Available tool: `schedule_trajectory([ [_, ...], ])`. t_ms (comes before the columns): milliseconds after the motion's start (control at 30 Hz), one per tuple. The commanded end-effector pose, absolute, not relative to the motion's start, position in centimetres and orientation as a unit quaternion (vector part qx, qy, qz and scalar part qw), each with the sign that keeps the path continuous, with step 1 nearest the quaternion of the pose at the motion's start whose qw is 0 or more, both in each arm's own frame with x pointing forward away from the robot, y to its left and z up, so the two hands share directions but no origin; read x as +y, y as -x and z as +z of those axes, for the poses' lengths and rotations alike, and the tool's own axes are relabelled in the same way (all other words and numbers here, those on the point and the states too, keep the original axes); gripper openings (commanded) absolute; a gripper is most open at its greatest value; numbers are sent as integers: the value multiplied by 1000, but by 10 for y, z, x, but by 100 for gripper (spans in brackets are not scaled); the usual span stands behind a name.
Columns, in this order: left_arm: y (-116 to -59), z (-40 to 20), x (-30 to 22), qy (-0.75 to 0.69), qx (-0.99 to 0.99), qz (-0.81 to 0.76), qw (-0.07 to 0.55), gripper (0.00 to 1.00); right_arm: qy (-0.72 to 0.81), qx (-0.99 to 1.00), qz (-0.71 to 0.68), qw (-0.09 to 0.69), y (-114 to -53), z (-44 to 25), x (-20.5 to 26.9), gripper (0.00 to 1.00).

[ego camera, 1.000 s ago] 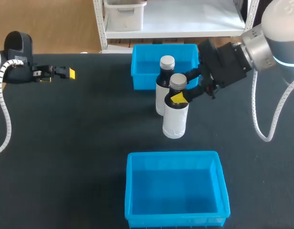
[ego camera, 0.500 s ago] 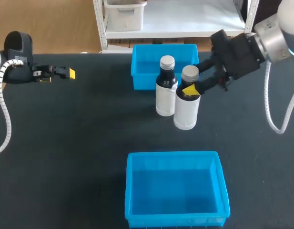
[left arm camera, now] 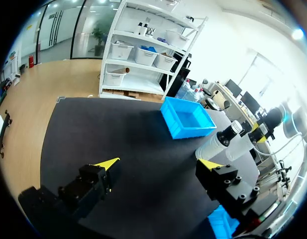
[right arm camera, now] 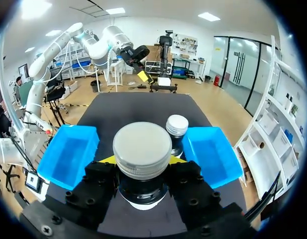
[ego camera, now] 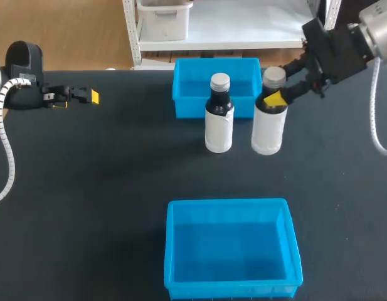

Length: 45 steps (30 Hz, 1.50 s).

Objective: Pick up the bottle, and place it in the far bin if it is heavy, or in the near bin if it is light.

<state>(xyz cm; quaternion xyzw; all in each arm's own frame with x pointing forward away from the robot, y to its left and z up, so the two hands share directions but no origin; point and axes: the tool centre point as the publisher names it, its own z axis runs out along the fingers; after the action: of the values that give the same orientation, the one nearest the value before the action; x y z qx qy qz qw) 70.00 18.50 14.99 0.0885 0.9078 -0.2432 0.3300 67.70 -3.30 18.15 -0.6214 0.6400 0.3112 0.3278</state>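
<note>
The left gripper (ego camera: 86, 96) hangs over the left edge of the black table (ego camera: 86, 188), well apart from everything else. Its yellow-tipped fingers are spread wide with nothing between them, as the left wrist view (left arm camera: 159, 164) shows.

Near the middle, the far bin (ego camera: 184, 100) sits at the back of the table. A second bottle (ego camera: 219, 116) stands upright just in front of it.

To the right of that one is the bottle (ego camera: 269, 122). It has a dark body and neck, a white label wrapped around its lower part, and a pale grey screw cap. It is upright. The right gripper (ego camera: 278, 97) is clamped on its neck just below the cap, one finger on either side. In the right wrist view the cap (right arm camera: 142, 149) fills the space between the fingers. I cannot tell for sure whether its base touches the table; it looks slightly raised.

The near bin (ego camera: 168, 251) lies at the front of the table, well apart from both bottles.
</note>
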Motion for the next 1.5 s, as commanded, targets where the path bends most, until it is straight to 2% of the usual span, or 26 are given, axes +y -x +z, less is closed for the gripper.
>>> schedule_trajectory([
  [33, -700, 150, 185, -89, 908, -243, 330, 100, 620, 642, 310, 328, -682, 188, -42, 0],
  [667, -700, 150, 185, -89, 908, -243, 330, 100, 602, 659, 298, 340, -695, 189, -60, 0],
  [1067, -700, 150, 185, -89, 908, -243, 330, 100, 593, 660, 311, 341, -756, 211, -57, 0],
  [1500, -700, 150, 185, -89, 908, -243, 330, 100, 613, 649, 274, 357, -823, 235, -28, 0],
])
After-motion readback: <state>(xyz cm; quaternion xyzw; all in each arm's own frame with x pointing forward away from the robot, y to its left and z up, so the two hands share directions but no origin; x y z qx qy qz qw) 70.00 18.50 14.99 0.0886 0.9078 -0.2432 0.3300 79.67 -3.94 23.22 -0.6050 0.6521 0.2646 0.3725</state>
